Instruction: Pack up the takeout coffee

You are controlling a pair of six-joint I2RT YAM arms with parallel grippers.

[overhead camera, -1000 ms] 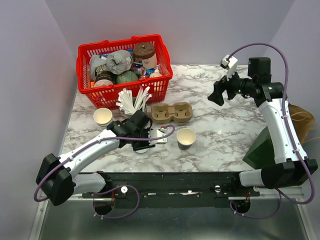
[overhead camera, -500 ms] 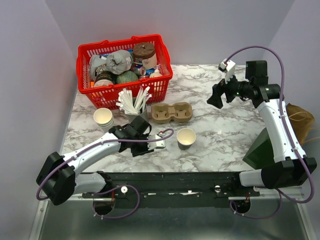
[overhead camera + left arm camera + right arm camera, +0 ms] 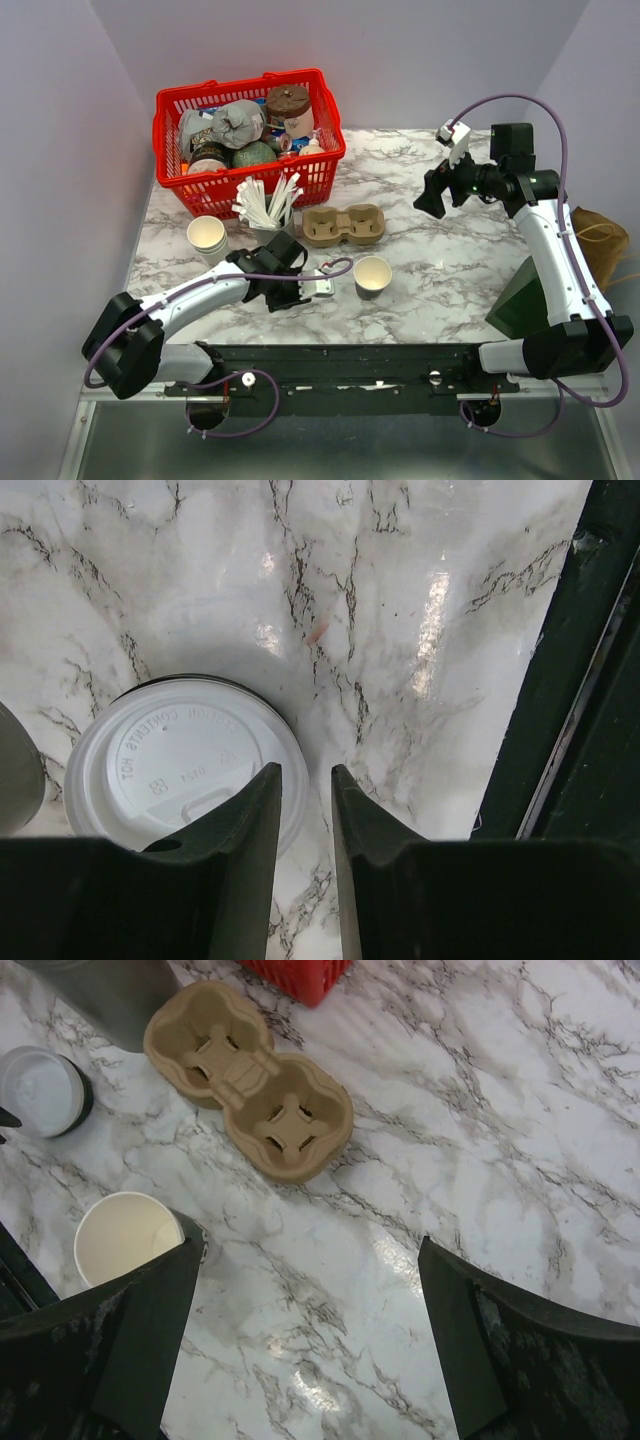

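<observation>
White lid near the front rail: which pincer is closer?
Left. The left pincer is right at the white lid, one finger over its rim; the right pincer hangs far across the table.

Small dark grey paper cup (image 3: pixel 372 276), cream-coloured within, standing upright and open-topped near the tabletop's front edge, roughly midway along it.

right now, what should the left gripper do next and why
Probably ease the left gripper down and close on the rim of the lid: one finger lies over it, the other over bare table, so the rim sits about at the gap. The cup stands open, not yet lidded.
</observation>
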